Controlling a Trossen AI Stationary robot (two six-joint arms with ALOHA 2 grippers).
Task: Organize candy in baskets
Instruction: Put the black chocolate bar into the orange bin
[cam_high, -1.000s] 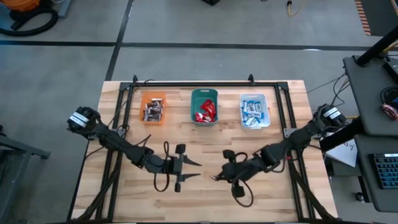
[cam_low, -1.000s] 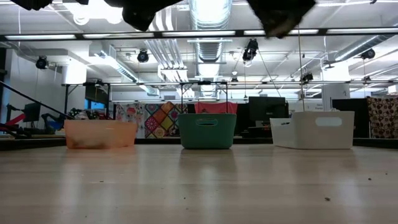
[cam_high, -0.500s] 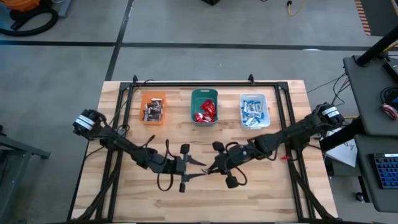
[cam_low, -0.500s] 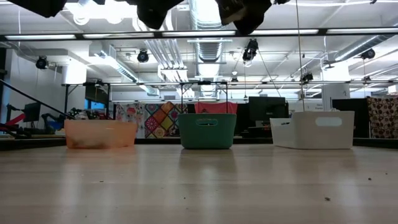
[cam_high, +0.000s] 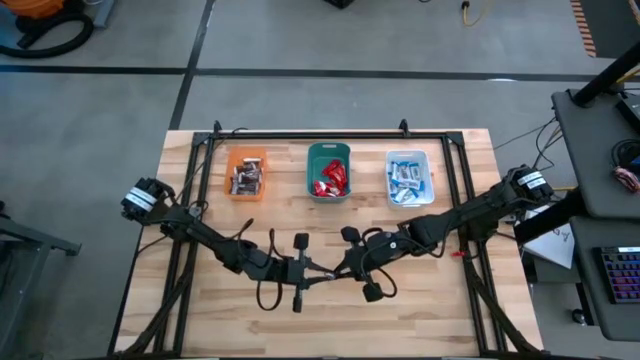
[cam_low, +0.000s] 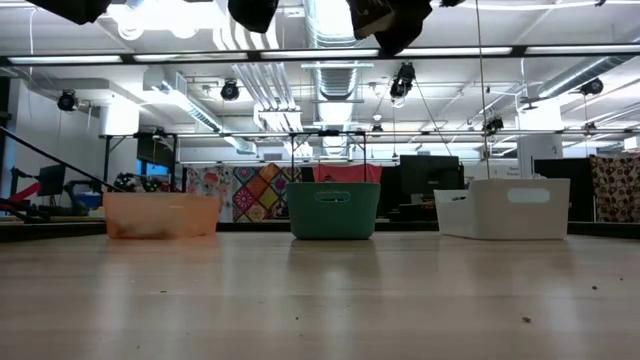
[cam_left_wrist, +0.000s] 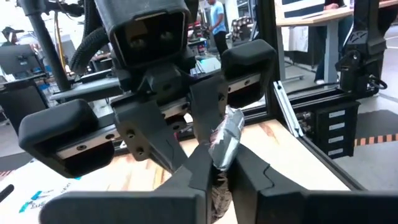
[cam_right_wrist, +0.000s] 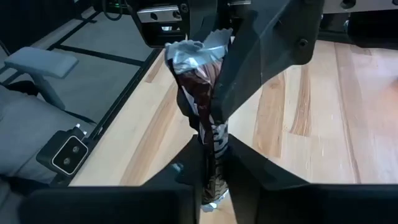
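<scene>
Crinkled silver-grey candy bar (cam_right_wrist: 202, 118) pinched by right claw (cam_right_wrist: 208, 163) and left claw (cam_left_wrist: 214, 180); mid-table.

Three baskets stand in a row along the far side of the tabletop (cam_high: 200, 300): an orange basket (cam_high: 246, 174) holding dark silver-grey candy, a teal basket (cam_high: 329, 171) holding red candy, and a whitish basket (cam_high: 409, 179) holding blue-and-white candy. One dark silver-grey candy bar (cam_right_wrist: 200, 99) with crinkled foil ends is up off the tabletop, well in front of the baskets near the middle, standing roughly upright. It is clamped at once between the fingers of the left gripper (cam_high: 322, 272) and the right gripper (cam_high: 338, 274), which meet tip to tip.
</scene>
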